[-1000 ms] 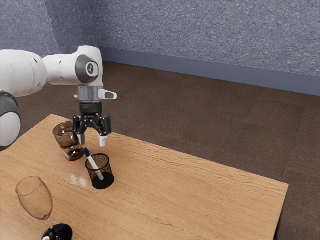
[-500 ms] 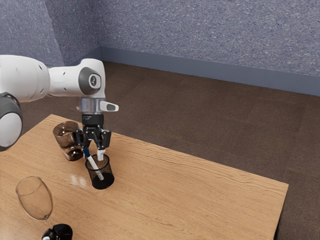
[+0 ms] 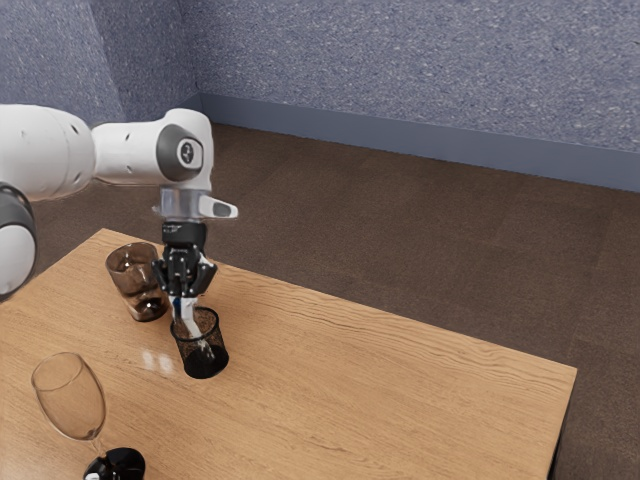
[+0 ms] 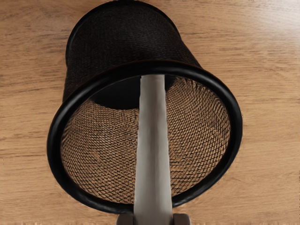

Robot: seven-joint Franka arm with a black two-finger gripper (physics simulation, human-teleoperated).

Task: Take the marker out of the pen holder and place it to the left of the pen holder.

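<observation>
My fingers are clamping the marker, which is leaning inside the pen holder, so I'm planning on easing it out along its slant, fully clear, before heading for the bench left of the pen holder.

Black mesh pen holder, whitish marker
</observation>
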